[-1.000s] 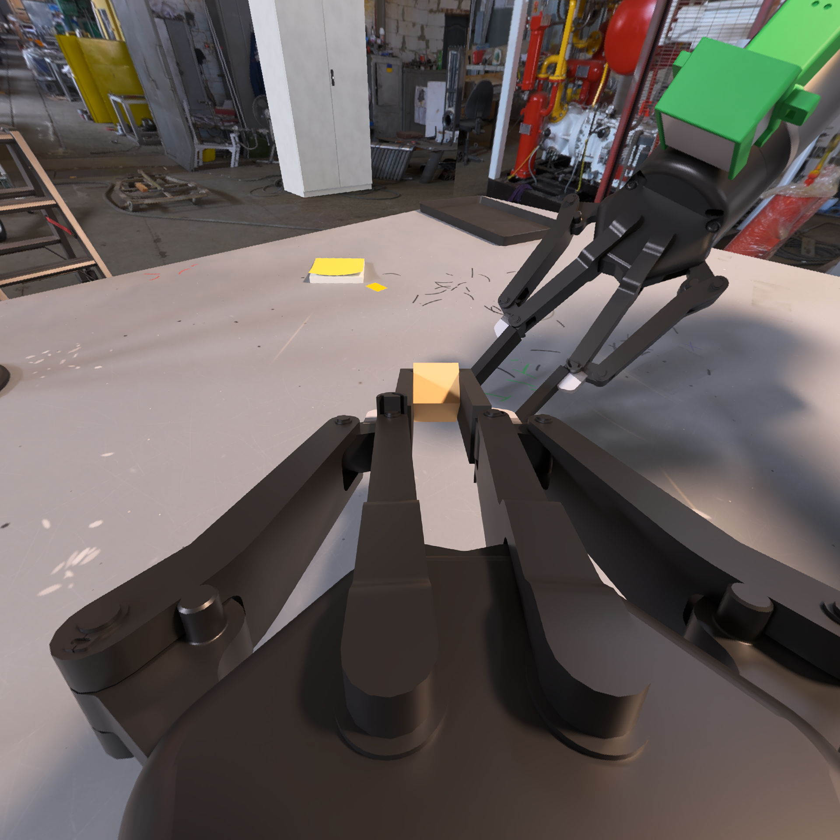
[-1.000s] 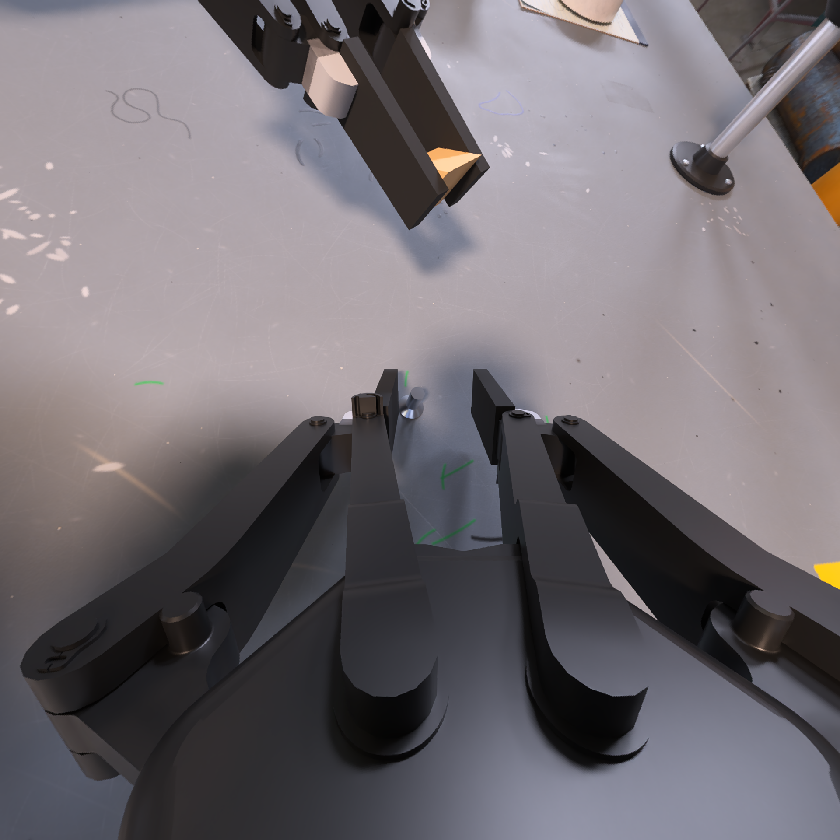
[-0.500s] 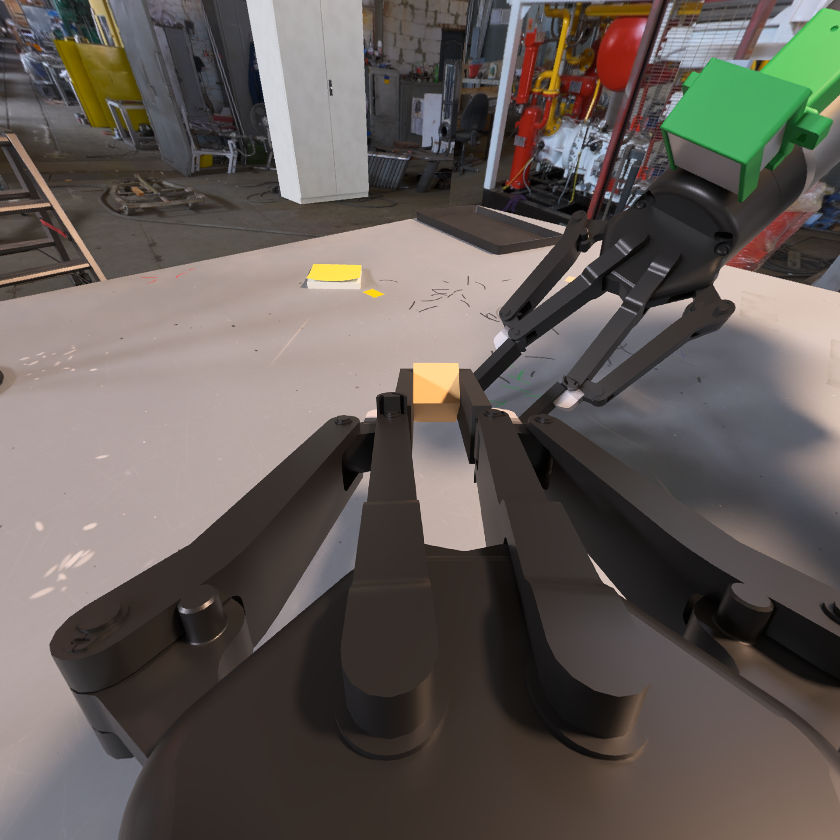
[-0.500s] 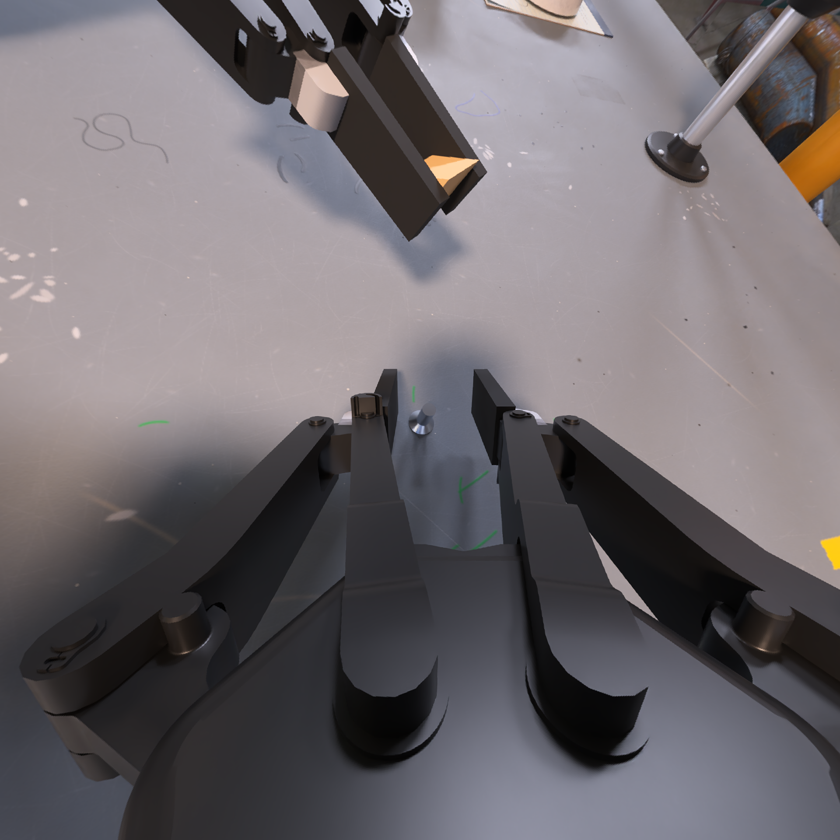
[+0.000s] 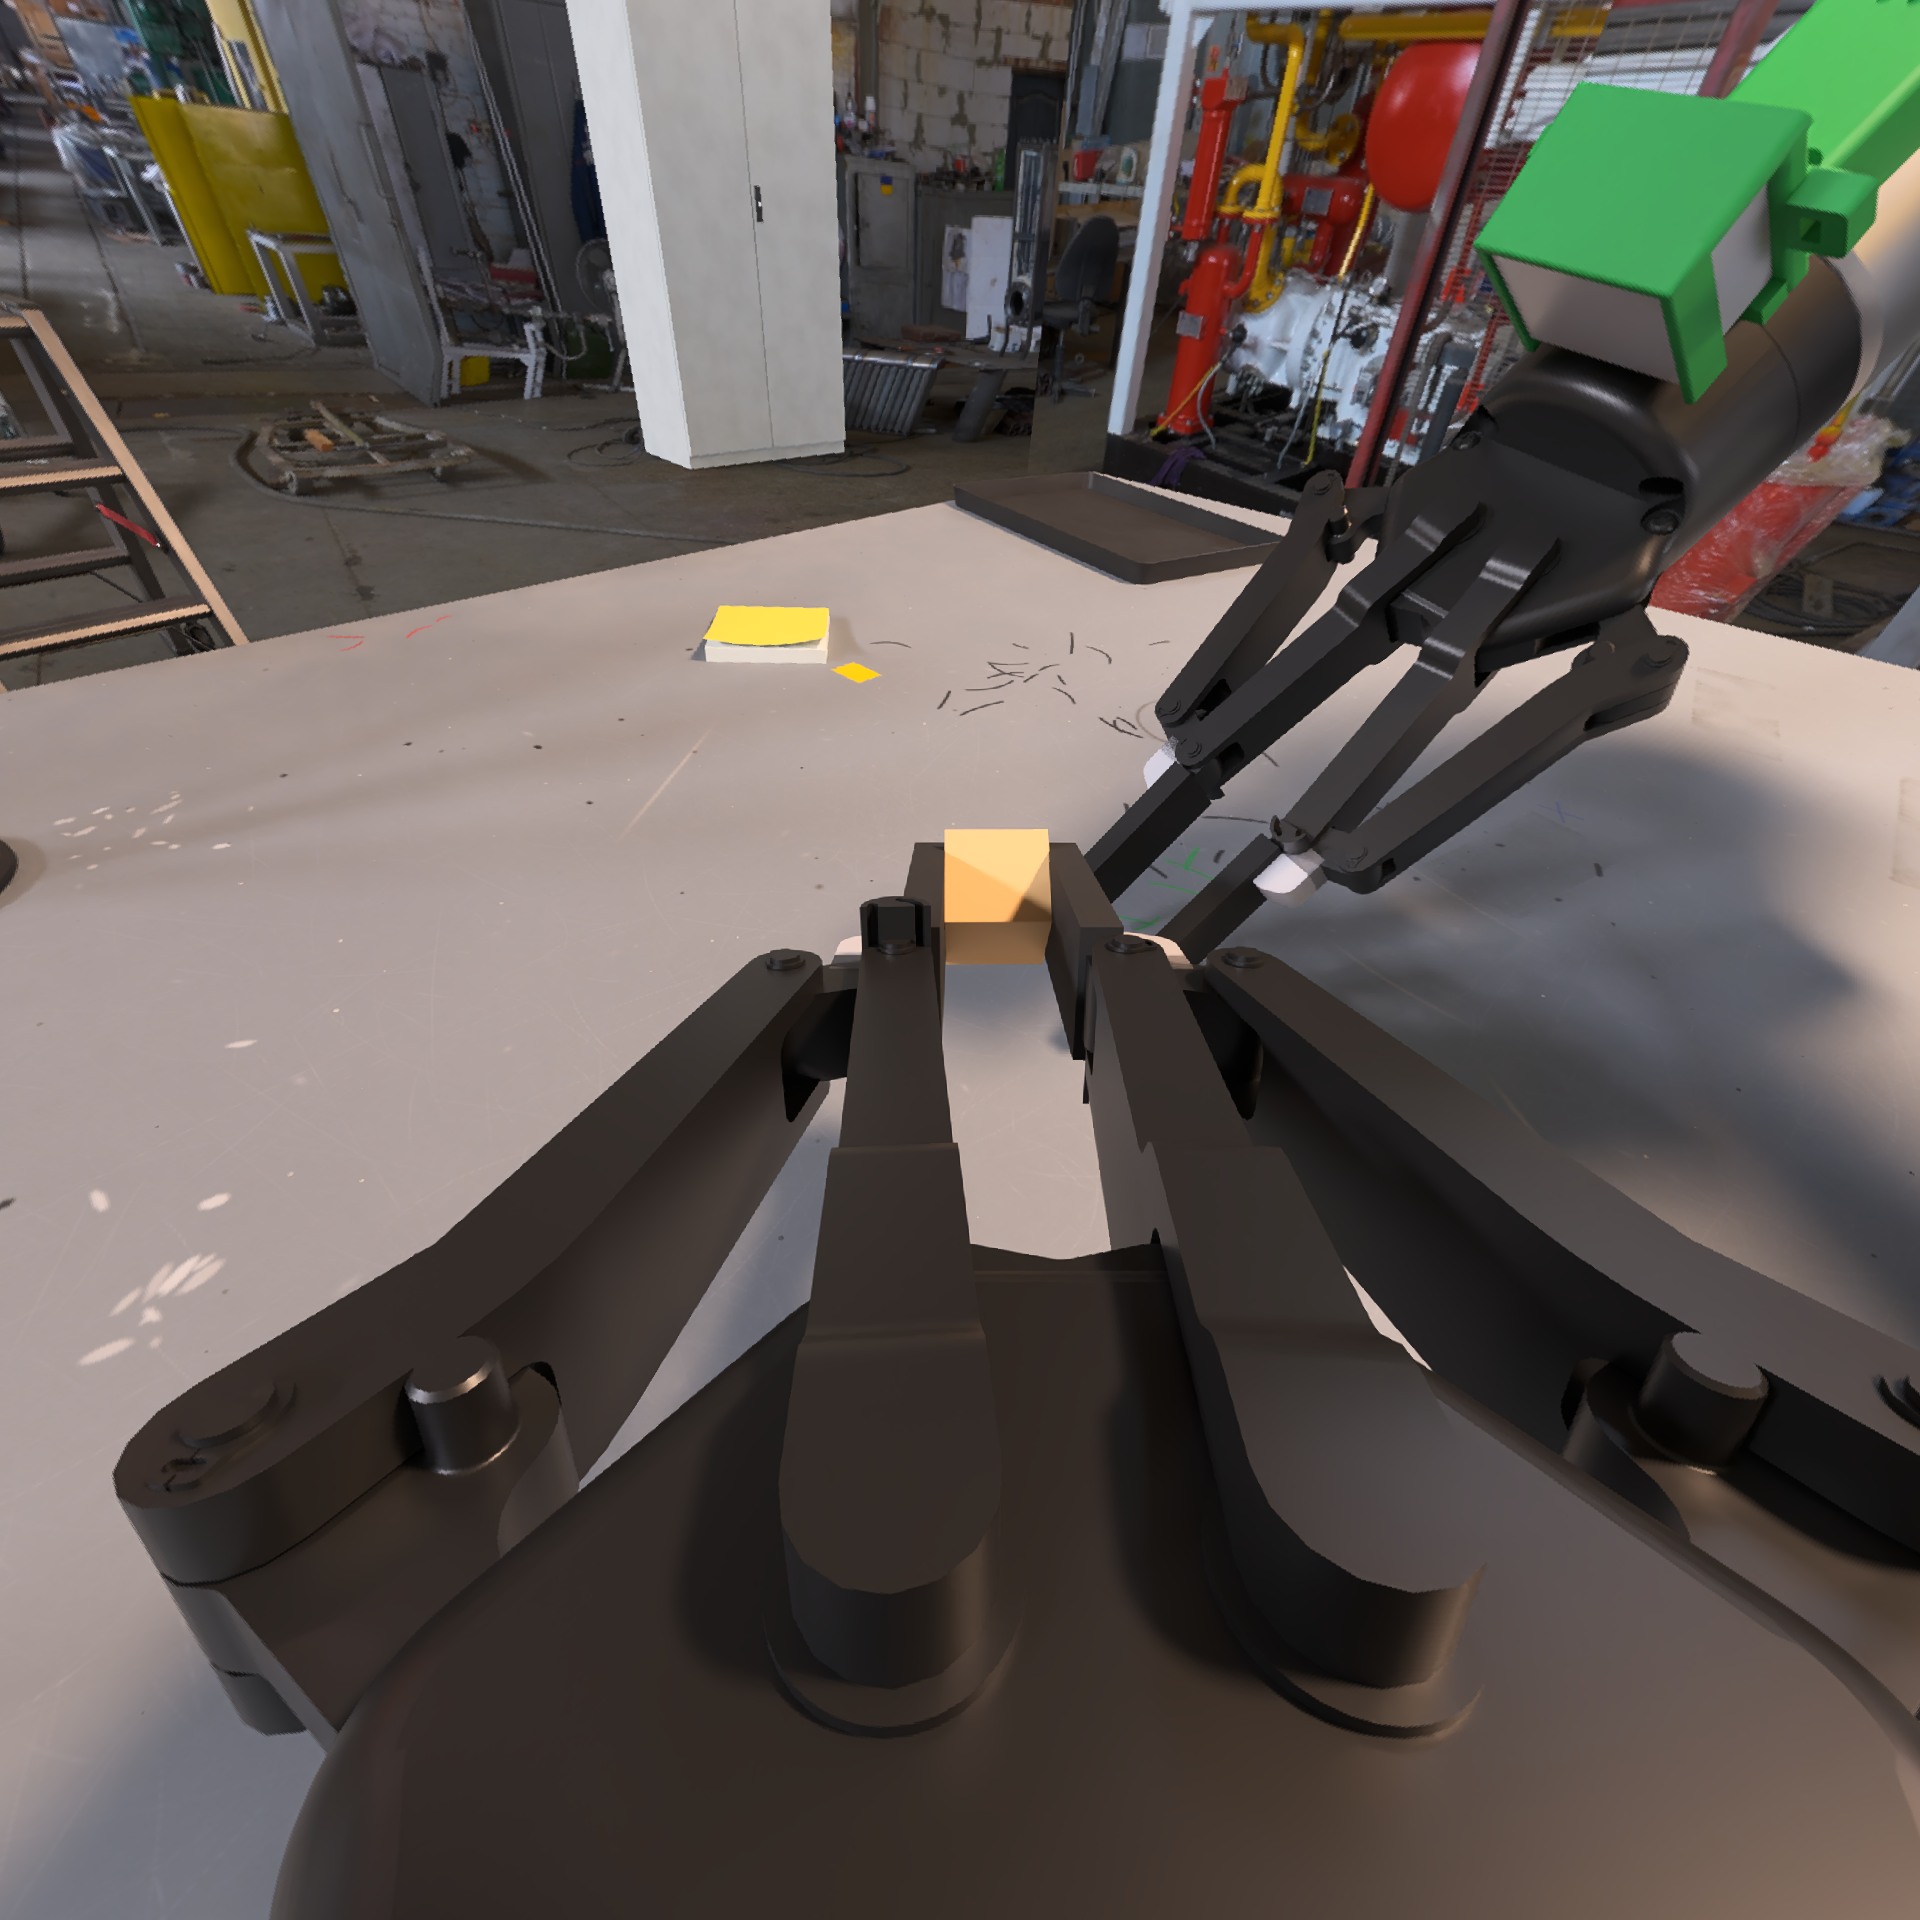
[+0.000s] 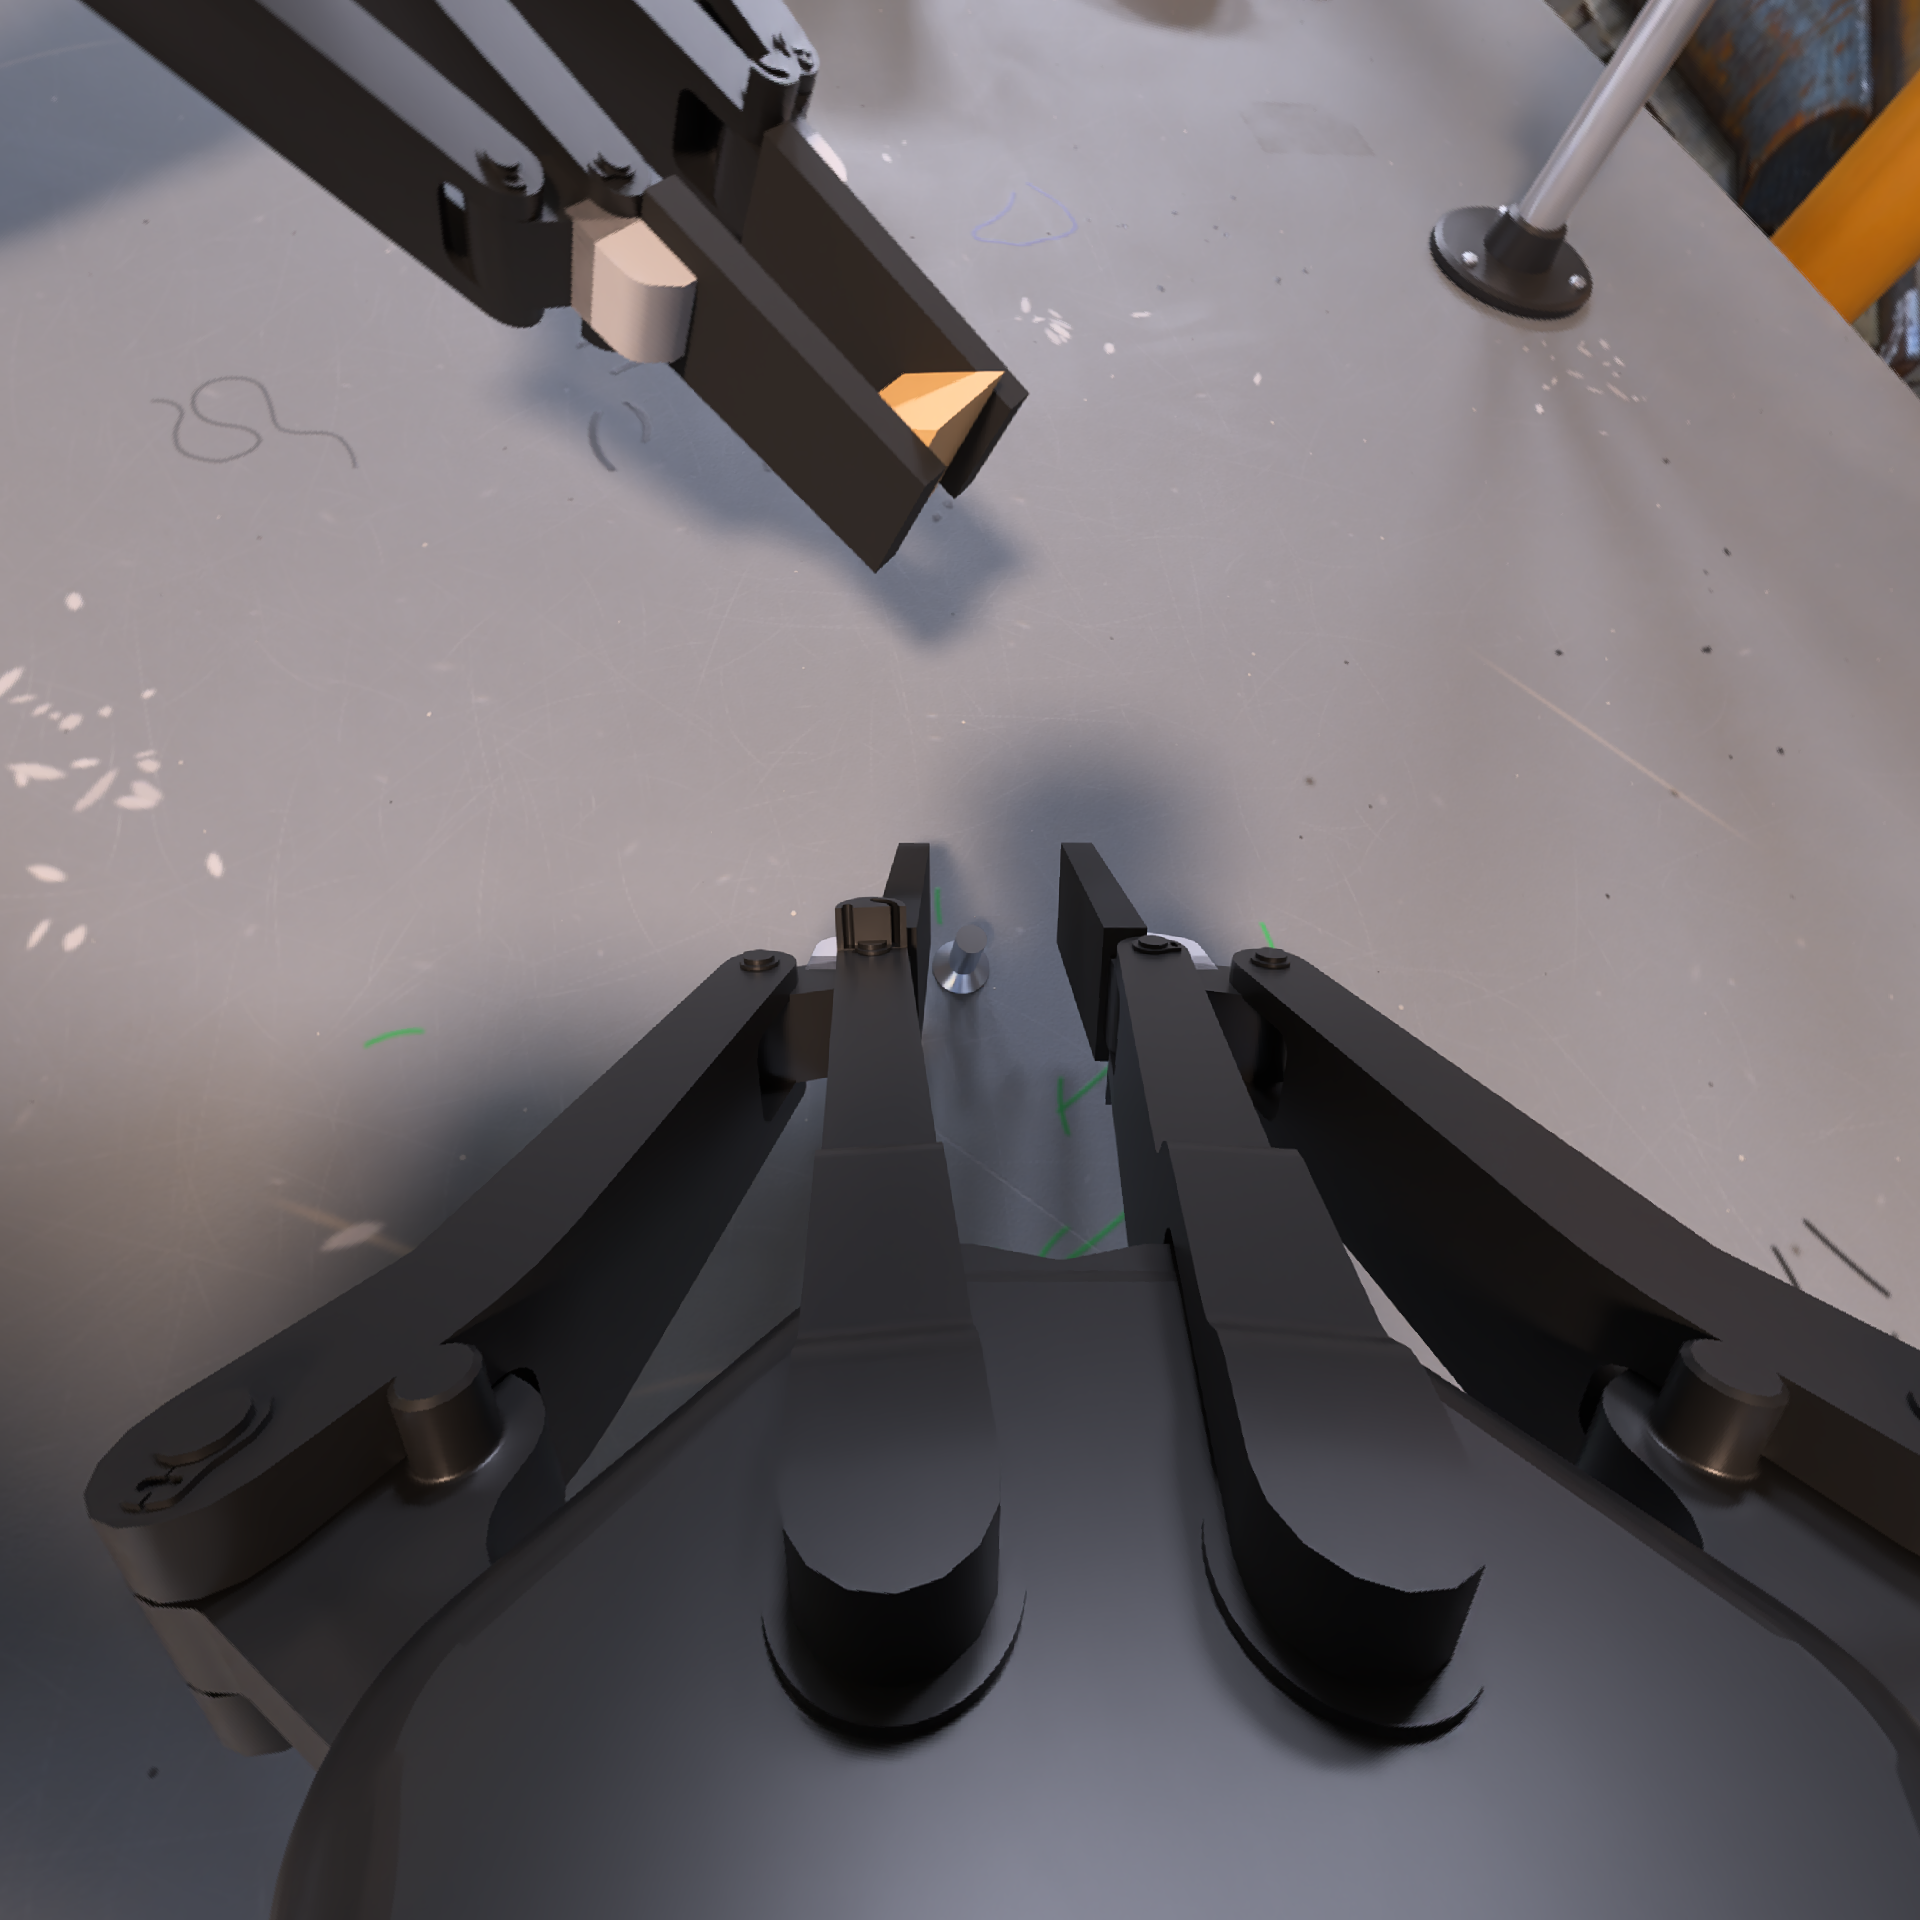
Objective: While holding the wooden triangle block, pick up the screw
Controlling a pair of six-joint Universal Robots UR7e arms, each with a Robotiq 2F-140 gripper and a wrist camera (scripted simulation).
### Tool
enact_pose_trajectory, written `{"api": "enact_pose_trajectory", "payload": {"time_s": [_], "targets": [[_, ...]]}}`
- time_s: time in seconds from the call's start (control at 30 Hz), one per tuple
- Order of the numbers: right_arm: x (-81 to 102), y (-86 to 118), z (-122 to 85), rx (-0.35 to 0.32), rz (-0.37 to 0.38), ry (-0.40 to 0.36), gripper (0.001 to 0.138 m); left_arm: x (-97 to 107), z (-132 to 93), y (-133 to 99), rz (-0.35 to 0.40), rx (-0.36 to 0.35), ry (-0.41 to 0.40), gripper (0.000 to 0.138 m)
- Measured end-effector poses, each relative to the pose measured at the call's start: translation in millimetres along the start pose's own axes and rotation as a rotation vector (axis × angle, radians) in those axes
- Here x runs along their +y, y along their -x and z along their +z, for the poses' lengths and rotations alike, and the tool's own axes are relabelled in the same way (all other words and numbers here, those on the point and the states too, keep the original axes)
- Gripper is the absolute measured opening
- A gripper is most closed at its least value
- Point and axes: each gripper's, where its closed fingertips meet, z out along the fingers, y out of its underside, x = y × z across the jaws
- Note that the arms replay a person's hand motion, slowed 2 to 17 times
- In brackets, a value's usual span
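My left gripper (image 5: 995,883) is shut on the wooden triangle block (image 5: 995,894), a small tan wedge, and holds it just above the grey table (image 5: 416,935). In the right wrist view the left gripper (image 6: 940,478) shows at the top with the block (image 6: 940,405) between its fingers. My right gripper (image 6: 994,883) is open, its fingers low on either side of the screw (image 6: 961,961). The small silver screw lies on the table close to the left finger. In the left wrist view the right gripper (image 5: 1164,883) reaches down from the upper right, and the screw is hidden.
A yellow sticky-note pad (image 5: 769,634) and a dark flat tray (image 5: 1101,525) sit toward the table's far edge. A metal pole on a round base (image 6: 1512,260) stands at the table's side. Small dark and green scraps (image 5: 1018,681) are scattered about.
My right gripper has shifted slightly over the screw, which now lies nearer its left finger; its jaws have closed a little but are still open. My left gripper still holds the block, almost unmoved.
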Motion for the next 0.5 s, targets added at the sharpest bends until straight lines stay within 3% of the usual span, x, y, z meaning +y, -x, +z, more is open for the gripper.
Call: {"api": "enact_pose_trajectory", "payload": {"time_s": [0.23, 0.5], "targets": [[0.3, 1.1, -1.4, 0.006, 0.075, 0.024, 0.031, 0.3, 0.1, 0.6, 0.002, -0.003, 0.002, 0.025], [3.0, 3.6, -2.2, 0.016, 0.110, 0.047, 0.026, 0.7, 0.6, 0.5, 0.000, -0.002, 0.003, 0.025]]}}
